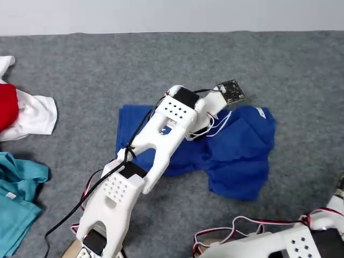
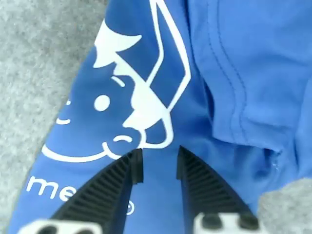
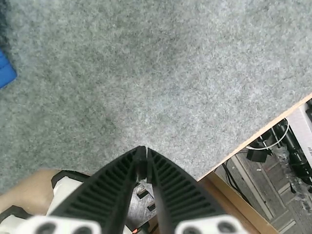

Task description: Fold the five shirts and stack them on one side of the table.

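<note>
Blue shirt (image 1: 236, 156) — white cartoon print (image 2: 131, 97) — grey table (image 1: 161, 64).

Seen from the table's middle, the grey felt (image 1: 172, 59) lies open all along 12 o'clock and round to 3 o'clock. The middle itself is taken by the blue shirt (image 1: 236, 156). The left arm (image 1: 156, 145) slants over it from 7 o'clock and bars any pass on that side. At 9 o'clock the white shirt (image 1: 35, 115) and red shirt (image 1: 6, 107) crowd the edge, and the teal shirt (image 1: 16, 199) sits at 8 o'clock. A bare lane runs between these and the blue one. The right arm (image 1: 279, 244) fills the 5 o'clock corner. Its right gripper (image 3: 144, 156), jaws together, hangs over bare felt beside the table edge (image 3: 253, 141).
</note>
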`<state>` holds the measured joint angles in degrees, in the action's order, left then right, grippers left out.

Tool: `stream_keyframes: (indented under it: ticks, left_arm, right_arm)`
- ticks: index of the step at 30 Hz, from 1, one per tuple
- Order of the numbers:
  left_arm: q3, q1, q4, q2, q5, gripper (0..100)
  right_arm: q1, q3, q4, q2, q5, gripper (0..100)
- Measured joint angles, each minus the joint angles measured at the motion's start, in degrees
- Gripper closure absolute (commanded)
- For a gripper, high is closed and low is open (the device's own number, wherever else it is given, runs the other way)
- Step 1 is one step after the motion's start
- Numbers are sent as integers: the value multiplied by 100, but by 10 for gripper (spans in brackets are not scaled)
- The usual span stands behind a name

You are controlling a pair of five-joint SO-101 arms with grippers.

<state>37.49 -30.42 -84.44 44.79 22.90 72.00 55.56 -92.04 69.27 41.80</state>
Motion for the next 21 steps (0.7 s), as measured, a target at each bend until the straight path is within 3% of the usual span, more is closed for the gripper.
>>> stream_keyframes:
  ticks: [7,16,21]
  left_arm:
    - [0,-273,-220,-466,70,874]
    - [-35,-1336,-1301,-1055,79,870]
    - [-299,-1662,-1345,-1002,79,849]
  right_arm:
    - [0,0,0,0,0,988]
    - [0,0,0,0,0,988]
    - [0,0,0,0,0,988]
